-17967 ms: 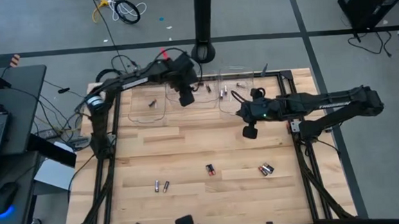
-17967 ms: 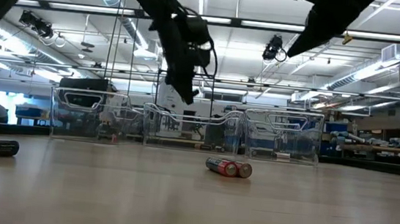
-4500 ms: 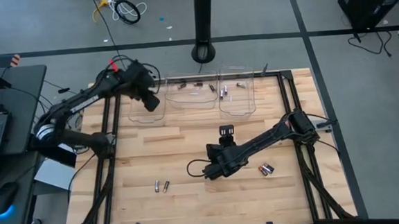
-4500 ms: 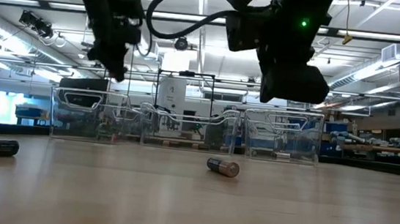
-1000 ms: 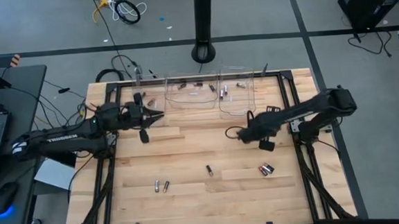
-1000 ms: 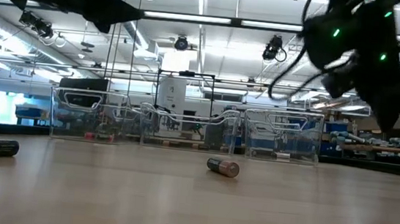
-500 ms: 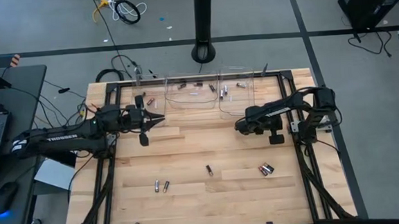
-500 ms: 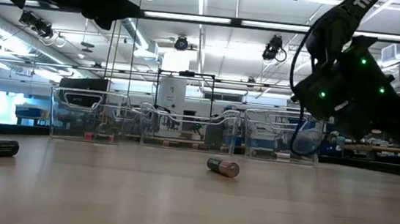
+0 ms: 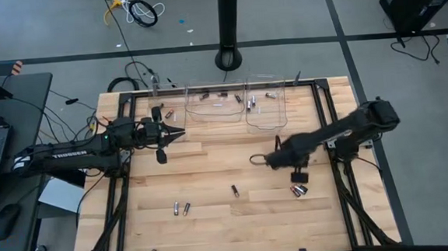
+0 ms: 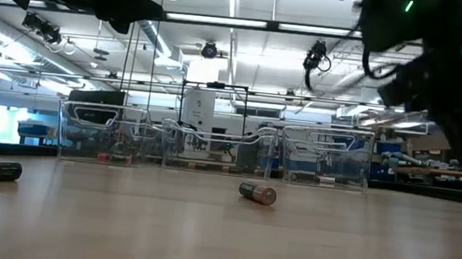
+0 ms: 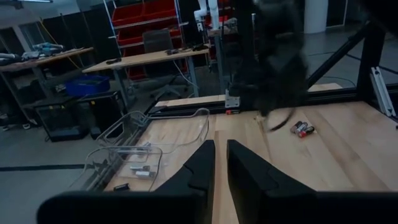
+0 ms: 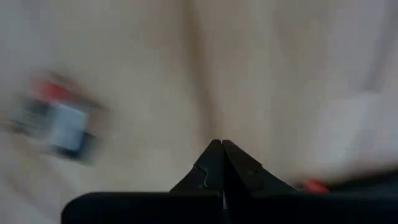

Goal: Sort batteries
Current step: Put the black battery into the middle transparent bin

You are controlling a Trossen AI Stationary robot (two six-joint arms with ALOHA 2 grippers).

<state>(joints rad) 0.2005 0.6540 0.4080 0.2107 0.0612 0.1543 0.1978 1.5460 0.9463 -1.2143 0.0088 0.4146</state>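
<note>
Just beside the right pincer, on the wooden surface: a pair of red-ended batteries, apart from its fingers, which are pressed together with nothing between them. Farther from it toward mid-surface, one dark battery; beyond that, two small grey batteries side by side. Well apart, at the far edge, three clear bins, some with small batteries inside. Left pincer hovers beside the leftmost bin, fingers nearly together, empty.
</note>
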